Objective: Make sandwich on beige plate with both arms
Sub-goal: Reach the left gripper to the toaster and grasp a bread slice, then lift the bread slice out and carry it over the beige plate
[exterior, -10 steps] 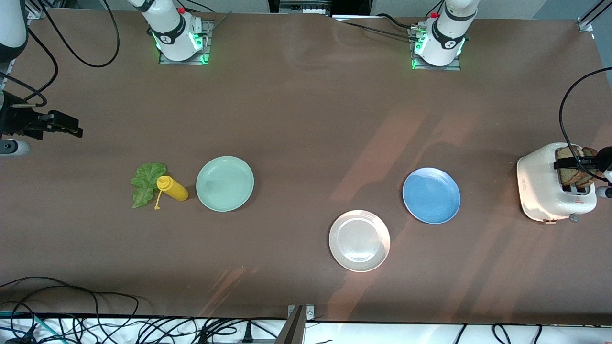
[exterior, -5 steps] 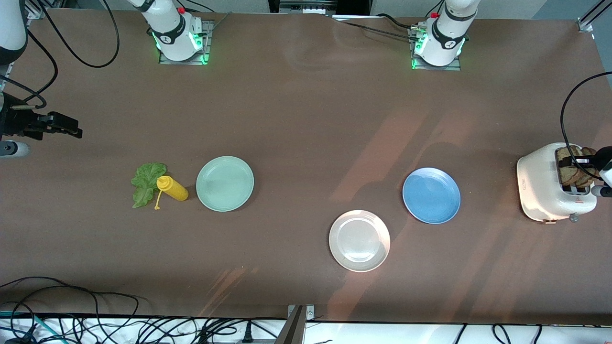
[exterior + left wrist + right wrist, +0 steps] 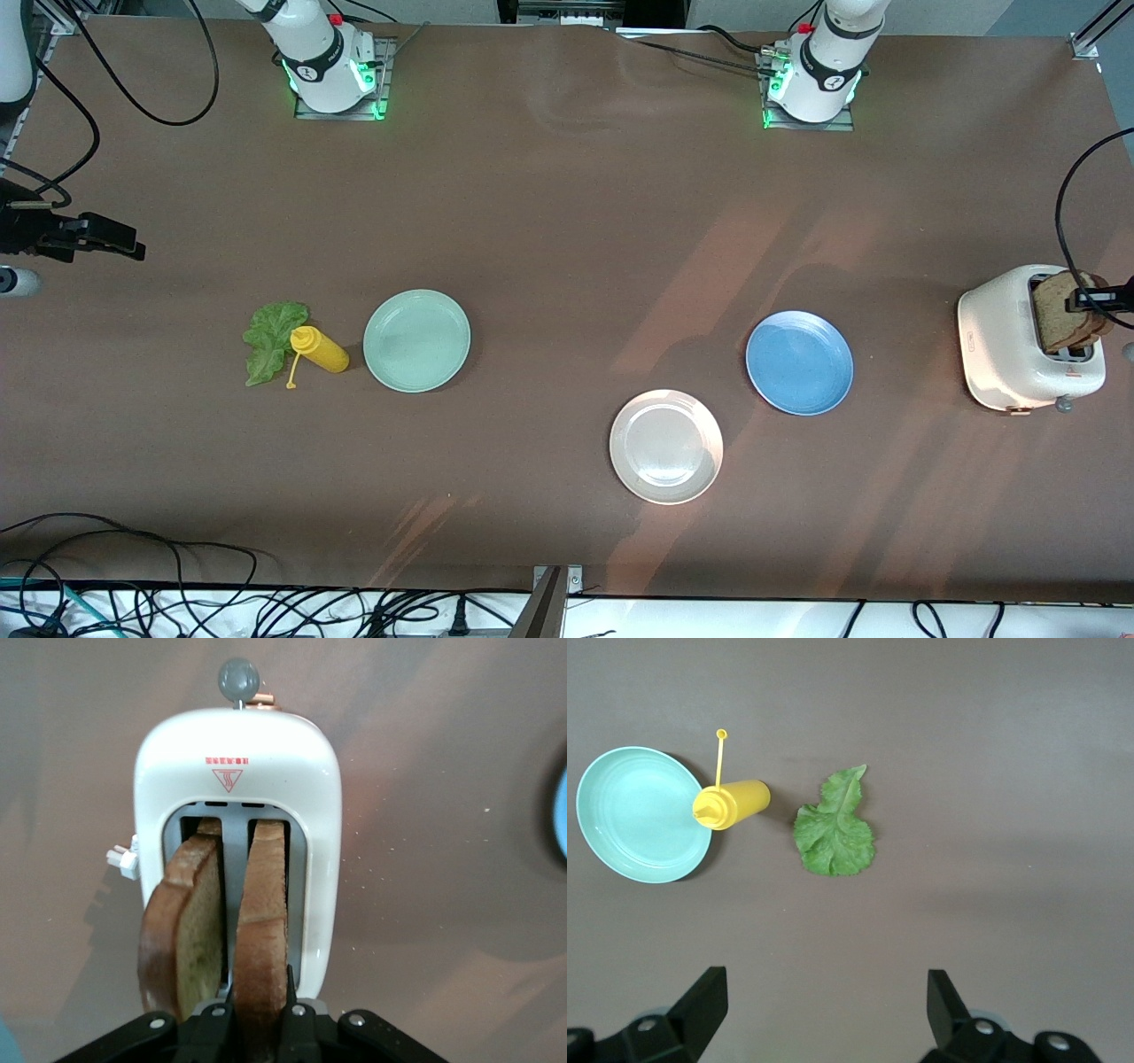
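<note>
The left gripper (image 3: 259, 1014) is clamped on a light, crumbly bread slice (image 3: 262, 930) by its top edge in the toaster (image 3: 1010, 341); the right gripper (image 3: 824, 1005) hovers spread above the lettuce (image 3: 833, 826), the beige plate (image 3: 666, 447) bare

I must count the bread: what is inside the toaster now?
The white toaster holds two brown bread slices, one per slot. The left gripper is shut on one slice. Their lower parts are hidden in the slots.

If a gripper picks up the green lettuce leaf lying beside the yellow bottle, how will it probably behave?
The ruffled green lettuce leaf looks thin and lies flat on the brown table, so it will probably droop and weigh almost nothing. Its curly edges suggest it may tear if pinched hard.
</note>
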Robot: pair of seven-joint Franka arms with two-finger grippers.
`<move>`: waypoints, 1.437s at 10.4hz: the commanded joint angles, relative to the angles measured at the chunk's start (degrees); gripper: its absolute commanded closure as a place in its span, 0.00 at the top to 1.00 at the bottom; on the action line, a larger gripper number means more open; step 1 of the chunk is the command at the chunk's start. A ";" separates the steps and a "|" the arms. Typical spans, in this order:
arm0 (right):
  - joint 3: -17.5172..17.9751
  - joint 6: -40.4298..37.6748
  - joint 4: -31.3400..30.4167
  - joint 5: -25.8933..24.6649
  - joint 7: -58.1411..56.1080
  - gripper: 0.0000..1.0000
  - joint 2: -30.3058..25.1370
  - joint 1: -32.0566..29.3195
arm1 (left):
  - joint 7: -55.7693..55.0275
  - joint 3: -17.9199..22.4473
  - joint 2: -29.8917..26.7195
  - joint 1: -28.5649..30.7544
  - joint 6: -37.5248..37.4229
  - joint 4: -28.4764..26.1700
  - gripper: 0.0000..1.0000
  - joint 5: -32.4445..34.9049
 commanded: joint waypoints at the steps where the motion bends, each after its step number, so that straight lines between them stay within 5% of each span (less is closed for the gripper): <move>1: 0.30 0.57 -0.24 1.39 -0.32 1.00 -0.27 -0.33 | -3.51 -2.64 -1.40 -0.71 -5.28 6.15 0.00 -5.38; 6: 0.21 1.53 -0.06 1.13 -0.41 1.00 -0.18 -0.59 | -35.92 -8.27 -0.18 -10.70 -2.94 6.87 0.00 -15.76; 8: 0.21 1.62 -0.06 1.22 -0.41 1.00 -0.18 -0.68 | -44.81 -8.18 1.40 -15.01 3.72 6.78 0.00 -21.82; 15: 0.21 1.54 0.90 1.13 -0.67 1.00 0.34 -0.68 | -59.60 -7.92 12.12 -25.48 30.18 6.78 0.00 -24.84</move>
